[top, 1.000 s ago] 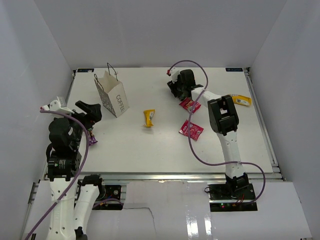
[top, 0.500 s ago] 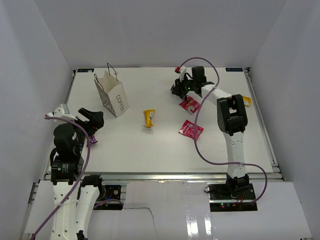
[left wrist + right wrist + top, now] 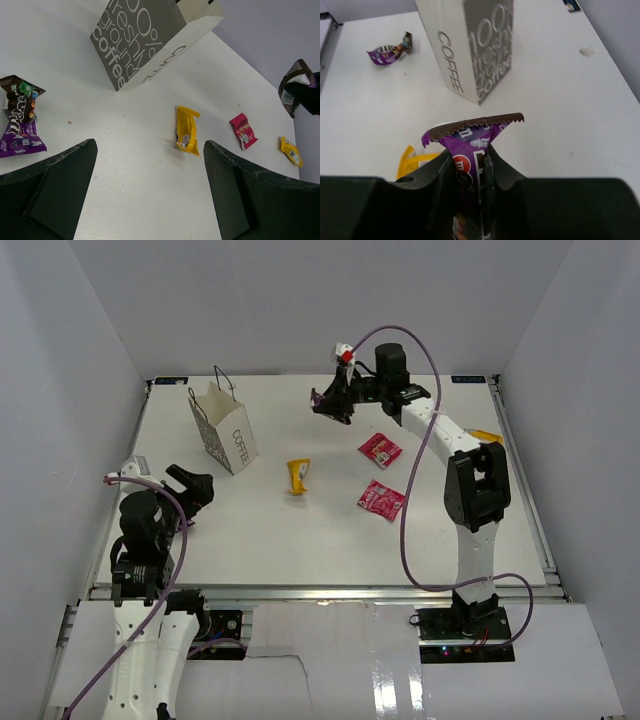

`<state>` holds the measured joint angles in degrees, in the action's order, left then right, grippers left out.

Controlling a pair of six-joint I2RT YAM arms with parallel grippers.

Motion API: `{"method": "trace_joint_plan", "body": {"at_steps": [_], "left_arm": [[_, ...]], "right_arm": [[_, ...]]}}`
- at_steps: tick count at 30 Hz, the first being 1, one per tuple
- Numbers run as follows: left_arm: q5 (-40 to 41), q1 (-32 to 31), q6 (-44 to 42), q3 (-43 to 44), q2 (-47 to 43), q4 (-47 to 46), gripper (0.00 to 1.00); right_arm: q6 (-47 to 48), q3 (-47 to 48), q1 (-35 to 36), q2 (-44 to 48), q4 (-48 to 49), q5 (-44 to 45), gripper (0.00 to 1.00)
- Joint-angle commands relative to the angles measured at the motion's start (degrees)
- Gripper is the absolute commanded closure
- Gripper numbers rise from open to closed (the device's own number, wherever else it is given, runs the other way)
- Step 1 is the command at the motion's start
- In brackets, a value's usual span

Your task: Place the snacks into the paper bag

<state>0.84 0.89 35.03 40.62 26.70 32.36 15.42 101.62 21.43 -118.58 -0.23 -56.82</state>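
The white paper bag [image 3: 222, 430] with "COFFEE" lettering stands upright at the back left. My right gripper [image 3: 331, 401] hangs above the back middle of the table, shut on a purple candy packet [image 3: 470, 132] whose brown serrated end sticks out past the fingers. On the table lie a yellow packet [image 3: 298, 476], two red pouches [image 3: 380, 450] [image 3: 381, 500] and another yellow packet [image 3: 485, 436], half hidden behind the right arm. A second purple packet [image 3: 20, 120] lies beside my left gripper [image 3: 149, 145], which is open and empty over the table, high at the near left.
White walls enclose the table on three sides. The right arm's purple cable [image 3: 405, 530] loops over the right half of the table. In the right wrist view the paper bag [image 3: 475, 50] stands ahead, with the yellow packet [image 3: 417, 160] below the fingers.
My right gripper has shut on the purple packet, lifted it off the table beside the red pouch and carried it left. The left arm has drawn back slightly toward the near edge.
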Motion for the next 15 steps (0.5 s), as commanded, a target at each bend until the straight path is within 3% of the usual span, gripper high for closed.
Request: {"method": "trace_joint_plan", "body": {"at_steps": [1, 8, 15], "left_arm": [[-0.8, 0.1, 0.3, -0.8, -0.2, -1.6, 0.02], [-0.8, 0.1, 0.7, -2.1, -1.5, -1.5, 0.02], [-3.5, 0.1, 2.4, -3.4, -5.3, 0.2, 0.02]], "right_arm": [[-2.5, 5.6, 5.7, 2.4, 0.7, -2.4, 0.72], [-9.3, 15.2, 19.4, -1.0, 6.5, 7.1, 0.7], [-11.3, 18.2, 27.5, -7.1, 24.0, 27.2, 0.7]]}}
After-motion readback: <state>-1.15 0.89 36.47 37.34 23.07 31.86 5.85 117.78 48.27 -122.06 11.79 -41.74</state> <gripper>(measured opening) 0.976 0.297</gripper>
